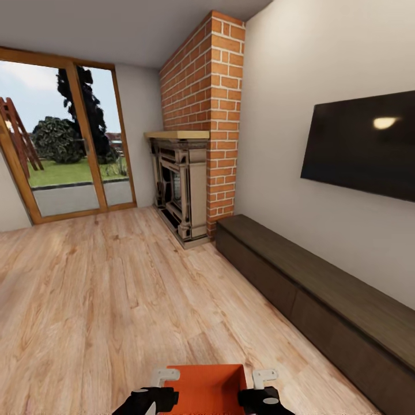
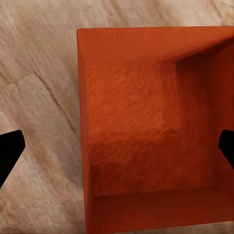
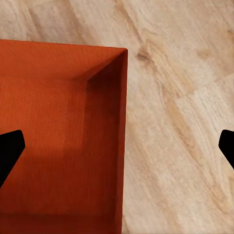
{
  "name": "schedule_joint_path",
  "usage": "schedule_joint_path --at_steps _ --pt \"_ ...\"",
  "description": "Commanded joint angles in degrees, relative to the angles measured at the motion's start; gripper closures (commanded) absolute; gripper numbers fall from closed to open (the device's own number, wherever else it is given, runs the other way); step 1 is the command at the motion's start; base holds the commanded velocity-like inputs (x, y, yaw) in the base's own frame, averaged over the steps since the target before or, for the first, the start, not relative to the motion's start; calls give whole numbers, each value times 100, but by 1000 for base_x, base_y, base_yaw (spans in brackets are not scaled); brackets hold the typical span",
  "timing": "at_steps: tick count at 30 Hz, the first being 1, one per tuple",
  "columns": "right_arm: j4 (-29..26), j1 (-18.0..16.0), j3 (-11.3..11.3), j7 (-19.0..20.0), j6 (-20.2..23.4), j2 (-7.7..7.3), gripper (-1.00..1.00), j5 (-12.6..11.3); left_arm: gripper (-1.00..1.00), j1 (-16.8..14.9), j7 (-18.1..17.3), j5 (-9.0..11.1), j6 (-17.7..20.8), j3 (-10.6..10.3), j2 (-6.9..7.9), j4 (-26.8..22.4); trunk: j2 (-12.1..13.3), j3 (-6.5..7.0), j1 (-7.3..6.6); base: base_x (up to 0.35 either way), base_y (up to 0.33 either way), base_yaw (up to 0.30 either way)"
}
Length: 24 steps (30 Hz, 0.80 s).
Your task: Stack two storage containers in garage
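Worryingly, both grippers, left gripper point(image 2: 117, 148) and right gripper point(image 3: 117, 148), are straddling the orange-red, thin-walled rectangular storage container's point(image 1: 203, 387) side walls spread wide, grasping nothing, so lifting risks tipping it onto the light wood plank floor point(image 1: 115, 300).

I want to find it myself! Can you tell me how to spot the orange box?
Start at the tall red brick fireplace and come back across the light wood floor toward the robot. Between the left gripper and right gripper sits the storage container. It is the only bright orange-red thing, open-topped and empty.
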Motion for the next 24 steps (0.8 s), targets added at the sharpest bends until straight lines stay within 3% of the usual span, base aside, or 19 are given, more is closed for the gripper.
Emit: schedule_joint_path --at_steps 1,7,24 --pt "-4 -4 49 -30 -2 -1 -100 -49 -100 -1 14 -14 33 6 -2 -11 -45 -34 22 0 0 59" --pt "-4 -4 49 -27 -15 0 -100 -49 -100 -1 12 -14 33 7 0 -17 -285 -196 154 0 0 62" --pt "-4 -4 49 -29 -26 -7 -100 -66 -100 -1 18 -6 14 15 0 -28 -285 -289 154 0 0 15"
